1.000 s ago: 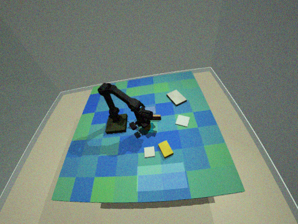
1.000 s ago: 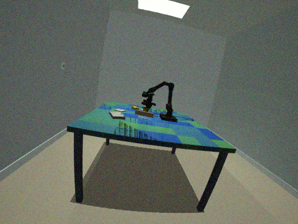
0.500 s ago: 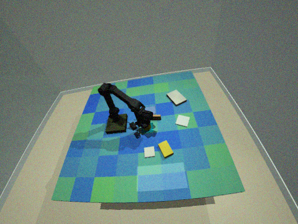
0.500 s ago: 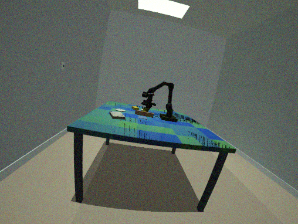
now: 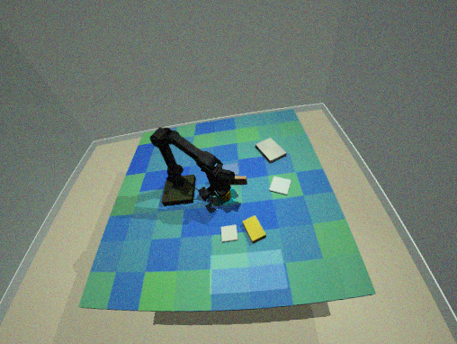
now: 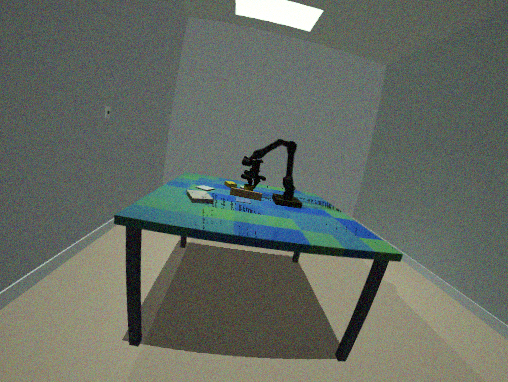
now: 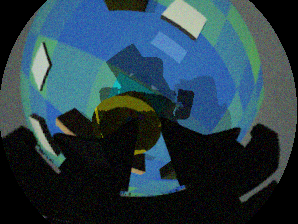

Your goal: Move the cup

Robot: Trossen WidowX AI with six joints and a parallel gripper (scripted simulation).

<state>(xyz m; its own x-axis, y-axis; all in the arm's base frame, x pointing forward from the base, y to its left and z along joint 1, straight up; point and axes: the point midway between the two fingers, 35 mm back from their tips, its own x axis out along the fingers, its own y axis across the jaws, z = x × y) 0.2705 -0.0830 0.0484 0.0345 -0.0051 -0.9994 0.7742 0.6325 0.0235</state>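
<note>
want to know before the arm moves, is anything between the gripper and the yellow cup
Nothing visible is between them: the gripper is open right at the yellow cup. The brown block is off to the cup's side. Dark fingers hide part of the cup in the wrist view.
</note>
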